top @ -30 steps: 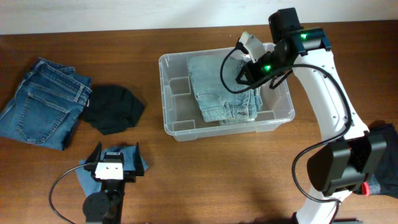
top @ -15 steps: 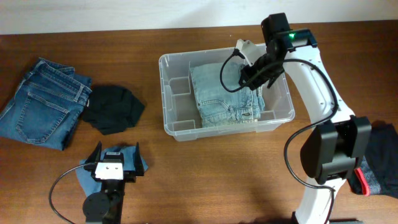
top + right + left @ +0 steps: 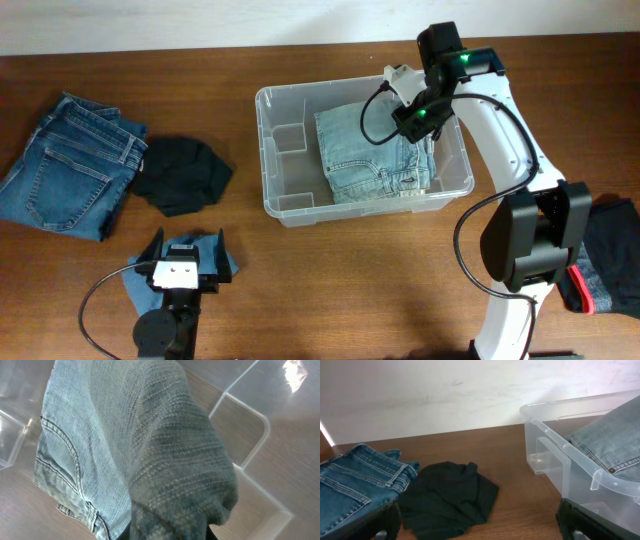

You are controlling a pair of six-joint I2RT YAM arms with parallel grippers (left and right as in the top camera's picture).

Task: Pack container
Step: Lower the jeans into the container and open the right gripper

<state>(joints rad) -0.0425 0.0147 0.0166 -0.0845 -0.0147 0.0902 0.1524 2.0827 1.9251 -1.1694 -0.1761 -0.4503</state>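
Note:
The container (image 3: 290,206), a clear rectangular bin, stands at the table's centre. Folded light-blue jeans (image 3: 372,160) lie in its right half. My right gripper (image 3: 416,122) hangs over the bin's back right part, shut on a bunched fold of those light jeans (image 3: 125,445); the cloth hides its fingers, which sit at the bottom edge of the right wrist view (image 3: 170,534). My left gripper (image 3: 185,262) rests near the front edge, open and holding nothing. In the left wrist view, its fingers (image 3: 382,522) stand wide apart, and the container's (image 3: 547,430) near corner is at right.
Darker folded blue jeans (image 3: 70,165) lie at the far left, with a crumpled black garment (image 3: 182,176) beside them. A small blue cloth (image 3: 132,285) lies under the left arm. A dark garment with red trim (image 3: 605,265) sits at the right edge.
The right gripper has swung a little right and back, dragging the light jeans from the bin's middle toward its right side. The left arm has stayed still.

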